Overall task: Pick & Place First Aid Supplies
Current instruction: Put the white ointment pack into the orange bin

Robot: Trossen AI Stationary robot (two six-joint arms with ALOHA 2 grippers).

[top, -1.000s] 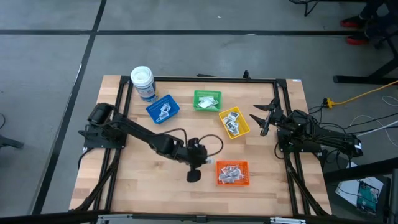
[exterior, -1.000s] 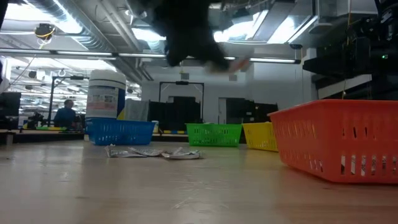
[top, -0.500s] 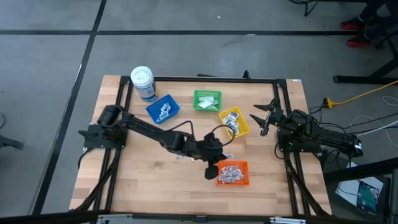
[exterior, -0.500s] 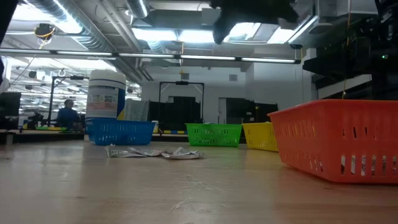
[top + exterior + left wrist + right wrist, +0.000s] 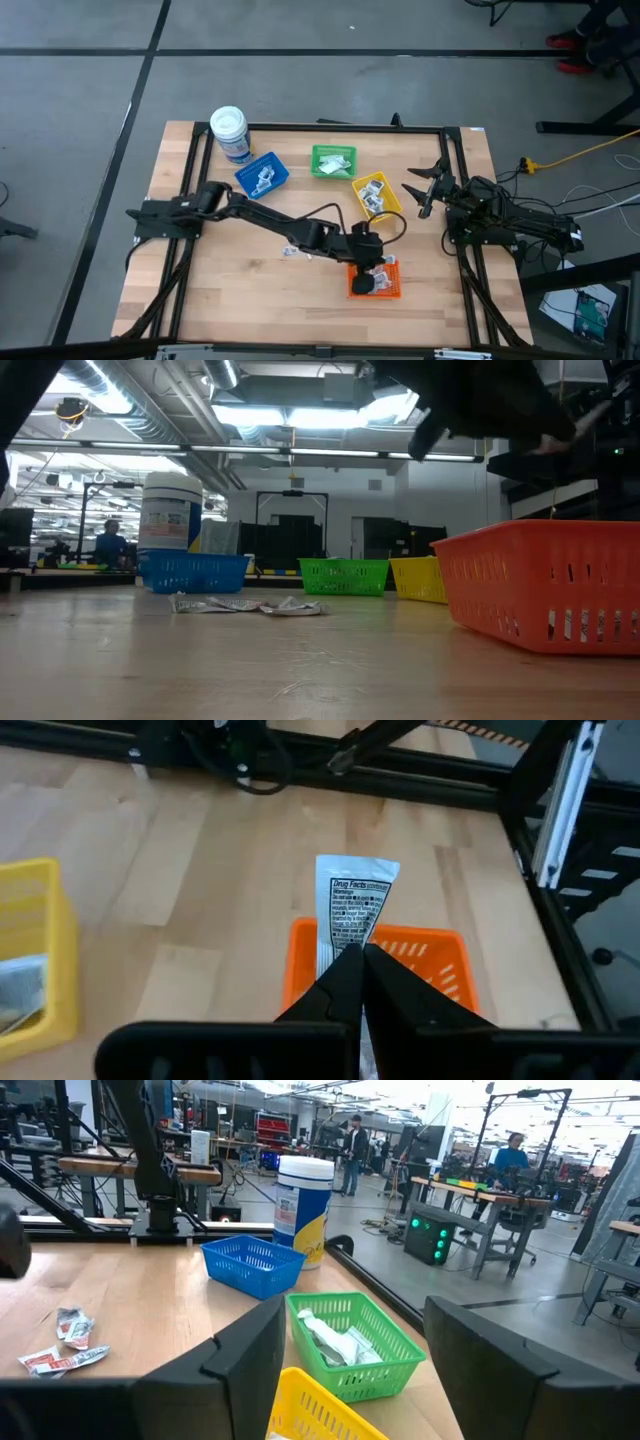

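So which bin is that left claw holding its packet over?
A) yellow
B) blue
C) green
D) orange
D: the left gripper, shut on a packet, hangs above the orange bin; the wrist view shows orange mesh right under the packet.

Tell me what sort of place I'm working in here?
Likely a robotics lab or workshop: a wooden table inside a black frame on a concrete floor, workbenches with people standing beyond it, and exposed ceiling ducts.

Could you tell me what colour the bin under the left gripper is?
Orange: a slotted plastic basket. The high view shows it best.
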